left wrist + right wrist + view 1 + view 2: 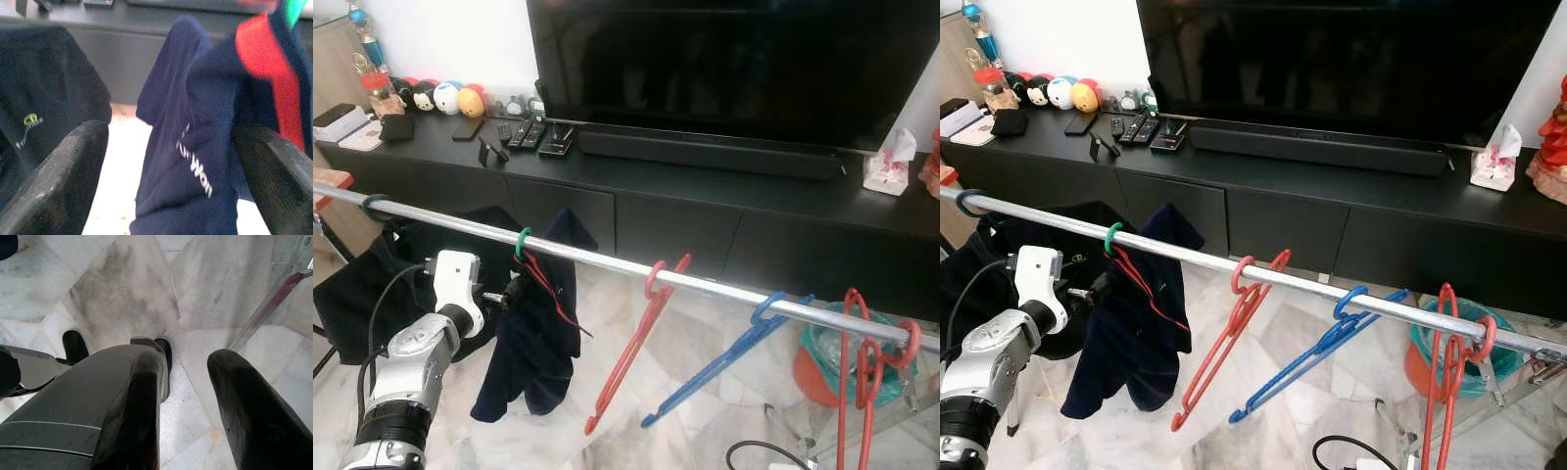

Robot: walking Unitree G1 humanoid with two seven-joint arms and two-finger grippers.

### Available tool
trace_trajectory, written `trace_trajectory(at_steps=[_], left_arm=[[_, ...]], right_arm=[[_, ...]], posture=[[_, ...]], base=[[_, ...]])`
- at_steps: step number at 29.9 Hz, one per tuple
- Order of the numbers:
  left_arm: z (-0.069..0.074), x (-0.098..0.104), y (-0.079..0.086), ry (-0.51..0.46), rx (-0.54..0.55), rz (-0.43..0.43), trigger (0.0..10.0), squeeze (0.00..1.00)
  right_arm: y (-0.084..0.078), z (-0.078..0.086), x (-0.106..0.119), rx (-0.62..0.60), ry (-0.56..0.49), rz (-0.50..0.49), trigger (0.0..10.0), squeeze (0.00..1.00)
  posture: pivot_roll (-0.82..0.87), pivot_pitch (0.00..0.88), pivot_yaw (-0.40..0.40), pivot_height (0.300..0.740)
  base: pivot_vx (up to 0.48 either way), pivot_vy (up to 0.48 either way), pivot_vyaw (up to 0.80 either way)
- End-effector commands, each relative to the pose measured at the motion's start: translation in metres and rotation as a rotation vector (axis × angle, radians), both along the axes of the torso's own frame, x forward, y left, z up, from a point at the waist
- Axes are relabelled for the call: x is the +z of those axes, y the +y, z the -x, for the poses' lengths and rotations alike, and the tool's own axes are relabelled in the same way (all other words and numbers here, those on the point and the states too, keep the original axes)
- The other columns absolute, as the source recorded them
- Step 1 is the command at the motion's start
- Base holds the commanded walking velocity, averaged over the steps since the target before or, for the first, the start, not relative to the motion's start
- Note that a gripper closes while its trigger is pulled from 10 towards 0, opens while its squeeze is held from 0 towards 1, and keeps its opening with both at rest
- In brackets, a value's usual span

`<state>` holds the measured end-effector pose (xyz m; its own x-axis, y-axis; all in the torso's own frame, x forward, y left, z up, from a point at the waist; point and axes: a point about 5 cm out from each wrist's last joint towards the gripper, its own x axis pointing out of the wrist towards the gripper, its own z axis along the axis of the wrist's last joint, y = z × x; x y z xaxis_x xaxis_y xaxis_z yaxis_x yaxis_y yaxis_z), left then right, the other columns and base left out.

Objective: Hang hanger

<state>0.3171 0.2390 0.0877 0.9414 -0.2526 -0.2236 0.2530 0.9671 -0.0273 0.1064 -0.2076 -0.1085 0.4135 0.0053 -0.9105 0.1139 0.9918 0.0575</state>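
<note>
The green-hooked hanger (523, 245) is seen hooked over the silver rail (724, 292), carrying a navy shirt (533, 343) that hangs straight down. The left gripper (512, 292) is held just beside the shirt's upper part, jaws spread apart around the fabric, nothing clamped. The rail's long axis runs across the view. The right gripper (186, 406) points at the floor, jaws apart and empty, well away; the left arm is judged nearer.
</note>
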Motion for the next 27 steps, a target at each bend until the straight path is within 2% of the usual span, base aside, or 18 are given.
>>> trace_trajectory(at_steps=[1, 4, 10, 14, 20, 23, 24, 25, 26, 27], left_arm=[[-0.002, -0.002, -0.002, 0.004, -0.003, -0.022, 10.0, 0.0], [-0.002, -0.01, -0.005, 0.029, -0.001, -0.08, 10.0, 0.0], [-0.003, -0.018, -0.006, 0.05, 0.024, -0.09, 10.0, 0.0], [-0.005, -0.025, -0.01, 0.059, 0.018, -0.043, 10.0, 0.0], [-0.011, -0.021, -0.018, 0.019, 0.008, 0.035, 10.0, 0.0], [-0.013, -0.02, -0.021, 0.013, -0.008, 0.043, 10.0, 0.0], [-0.014, -0.02, -0.023, 0.01, -0.016, 0.049, 9.4, 0.0], [-0.015, -0.019, -0.025, 0.006, -0.034, 0.061, 5.0, 0.0], [-0.015, -0.019, -0.026, 0.005, -0.04, 0.067, 4.2, 0.0], [-0.015, -0.019, -0.026, 0.005, -0.04, 0.067, 4.2, 0.0]], right_arm=[[0.002, 0.0, 0.0, -0.011, -0.003, -0.008, 10.0, 0.0], [0.002, 0.0, 0.0, 0.008, -0.001, -0.007, 10.0, 0.0], [0.002, 0.0, 0.0, 0.005, -0.003, -0.004, 10.0, 0.0], [0.001, -0.001, 0.0, 0.005, -0.003, -0.001, 10.0, 0.0], [0.0, 0.0, 0.0, 0.009, -0.002, -0.004, 10.0, 0.0], [0.0, 0.0, 0.0, 0.009, -0.002, -0.005, 10.0, 0.0], [0.0, 0.0, 0.0, 0.009, -0.002, -0.006, 10.0, 0.0], [-0.001, 0.0, 0.0, 0.009, -0.002, -0.006, 10.0, 0.0], [-0.001, 0.0, 0.0, 0.01, -0.002, -0.007, 10.0, 0.0], [-0.001, 0.0, 0.0, 0.01, -0.002, -0.007, 10.0, 0.0]], posture=[[-0.09, 0.0, 0.024, 0.74], [-0.09, 0.0, 0.024, 0.74], [-0.1, 0.0, 0.023, 0.74], [-0.1, 0.0, 0.02, 0.74], [-0.11, 0.0, 0.018, 0.74], [-0.12, 0.0, 0.016, 0.74], [-0.12, 0.0, 0.016, 0.74], [-0.12, 0.0, 0.015, 0.74], [-0.12, 0.0, 0.014, 0.74], [-0.12, 0.0, 0.014, 0.74]], base=[[0.0, 0.0, 0.0], [0.0, 0.0, 0.0], [0.0, 0.0, 0.0], [0.0, 0.0, 0.0], [0.0, 0.0, 0.0], [0.0, 0.0, 0.0], [0.0, 0.0, 0.0], [0.0, 0.0, 0.0], [0.0, 0.0, 0.0], [0.0, 0.0, 0.0]])
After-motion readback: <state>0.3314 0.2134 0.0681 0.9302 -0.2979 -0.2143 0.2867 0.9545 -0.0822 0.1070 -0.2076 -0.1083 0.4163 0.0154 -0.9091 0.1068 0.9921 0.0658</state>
